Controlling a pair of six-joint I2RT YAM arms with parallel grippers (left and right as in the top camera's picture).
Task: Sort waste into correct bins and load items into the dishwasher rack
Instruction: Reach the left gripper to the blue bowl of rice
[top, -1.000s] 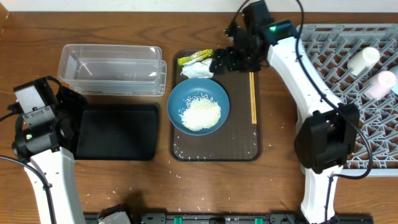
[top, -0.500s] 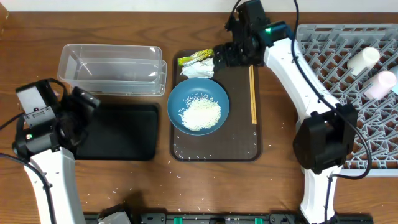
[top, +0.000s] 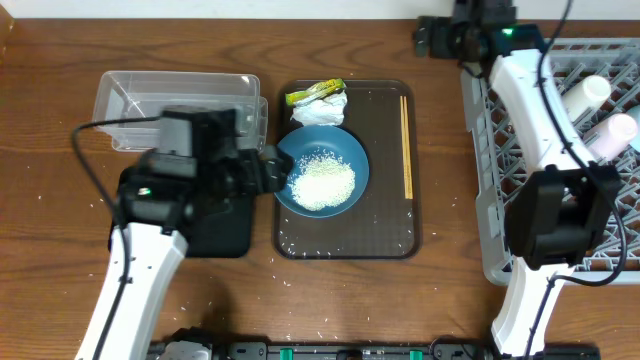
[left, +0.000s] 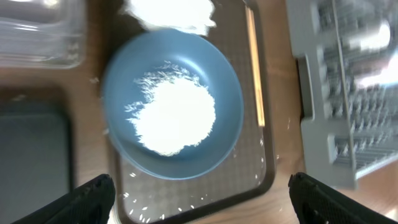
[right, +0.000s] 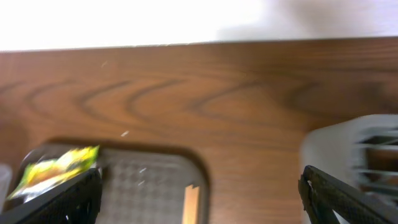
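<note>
The large dark-blue bowl (top: 320, 171) holds a heap of white rice (top: 322, 184) on the brown tray (top: 390, 230); it fills the left wrist view (left: 174, 106). A crumpled tissue (top: 322, 109) and yellow-green wrapper (top: 314, 92) lie at the tray's back; the wrapper shows in the right wrist view (right: 56, 167). Chopsticks (top: 406, 145) lie along the tray's right side. My left gripper (top: 270, 170) is open and empty at the bowl's left rim. My right gripper (top: 432, 38) is open and empty above the table's back edge. The grey rack (top: 520, 150) holds a white cup (top: 583, 95) and a pink cup (top: 612, 135).
The clear tub (top: 180, 110) stands at the back left, with the black tray (top: 215, 230) in front of it, mostly under my left arm. Loose rice grains (top: 300, 245) are scattered on the brown tray and the wood.
My left arm has swung right from the table's left side to the bowl's rim. My right gripper has pulled back from the tissue and wrapper to the table's back edge.
</note>
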